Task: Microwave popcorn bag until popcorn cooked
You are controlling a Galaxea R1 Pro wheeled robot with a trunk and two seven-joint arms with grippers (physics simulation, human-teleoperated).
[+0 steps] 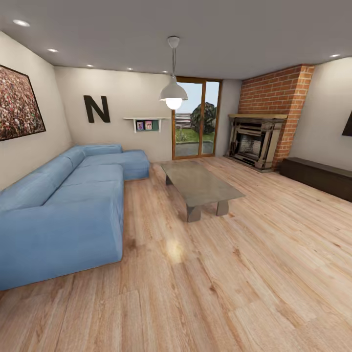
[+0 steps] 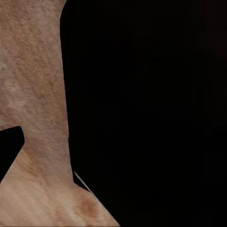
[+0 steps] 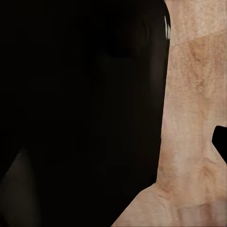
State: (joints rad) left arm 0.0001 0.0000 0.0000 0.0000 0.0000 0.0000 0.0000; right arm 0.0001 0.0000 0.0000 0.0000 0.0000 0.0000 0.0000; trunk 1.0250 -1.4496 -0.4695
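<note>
popcorn bag and microwave lying somewhere beyond this living room, robot looking on.
one blue sofa (image 1: 63,205), one letter n (image 1: 96,108), one coffee table (image 1: 200,185), one fireplace (image 1: 254,142). bag likely handling soft and light, best gripped at its rim; both grippers' opening i cannot tell.

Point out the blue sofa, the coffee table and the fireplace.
Blue sofa (image 1: 73,205): head view, on a seat cushion.
Coffee table (image 1: 201,183): head view, middle of its grey top.
Fireplace (image 1: 252,144): head view, on its dark opening.
</note>
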